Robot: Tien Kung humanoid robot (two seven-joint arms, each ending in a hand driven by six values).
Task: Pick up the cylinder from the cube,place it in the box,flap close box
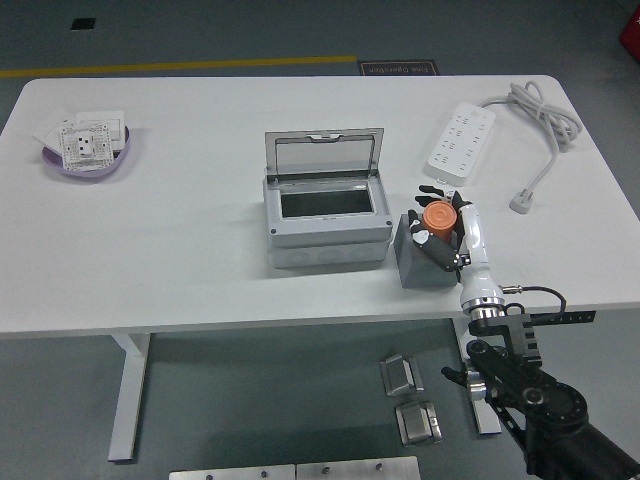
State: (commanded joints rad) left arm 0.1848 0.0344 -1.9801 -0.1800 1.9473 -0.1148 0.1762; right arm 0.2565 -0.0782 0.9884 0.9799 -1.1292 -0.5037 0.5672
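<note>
An orange cylinder stands on top of a grey cube right of the box. My right hand reaches up from the lower right, its black-tipped fingers curled around the cylinder. The grey box sits mid-table with its clear lid standing open at the back; the inside looks dark and empty. No left arm shows.
A white power strip with a coiled cable lies at the back right. At the far left, a purple bowl holds a white socket plate. Metal parts lie on the floor below the table's near edge.
</note>
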